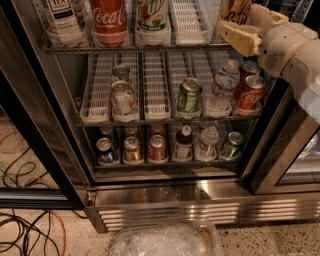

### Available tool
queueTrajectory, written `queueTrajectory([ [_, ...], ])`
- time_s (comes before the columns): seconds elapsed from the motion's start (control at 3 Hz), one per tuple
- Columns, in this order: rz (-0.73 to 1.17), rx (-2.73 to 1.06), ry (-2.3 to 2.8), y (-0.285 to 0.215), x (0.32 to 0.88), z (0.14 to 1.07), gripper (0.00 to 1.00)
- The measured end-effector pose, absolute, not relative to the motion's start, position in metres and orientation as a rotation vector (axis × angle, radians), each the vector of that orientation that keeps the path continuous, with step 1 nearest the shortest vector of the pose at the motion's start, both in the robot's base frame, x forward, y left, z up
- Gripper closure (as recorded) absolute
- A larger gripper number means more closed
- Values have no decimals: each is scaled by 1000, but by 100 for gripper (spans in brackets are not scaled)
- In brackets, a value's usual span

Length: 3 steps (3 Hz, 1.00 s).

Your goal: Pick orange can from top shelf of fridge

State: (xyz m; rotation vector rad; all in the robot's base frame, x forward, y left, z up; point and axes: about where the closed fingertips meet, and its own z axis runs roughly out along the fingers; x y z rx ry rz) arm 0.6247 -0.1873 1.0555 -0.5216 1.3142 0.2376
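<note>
The fridge (165, 197) stands open with three wire racks of drinks. The orange can (234, 10) stands at the right end of the top shelf (150, 48), its tan side with dark lettering showing and its top cut off by the frame edge. My gripper (246, 26) is at the can, reaching in from the right, with its cream parts in front of and beside the can's lower half. A red Coca-Cola bottle (108, 17) and other bottles stand further left on the same shelf.
The middle rack holds a green can (189, 96), a water bottle (222, 90) and red Coca-Cola cans (249, 93). The bottom rack holds several cans and bottles. The black door frame (45, 140) is at the left. Cables (30, 230) lie on the floor, and clear plastic (165, 242) is at the bottom.
</note>
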Motion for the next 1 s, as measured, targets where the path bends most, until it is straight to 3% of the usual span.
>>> queueTrajectory([
  [1.0,212,-444,1306,-196,635,1068,41],
])
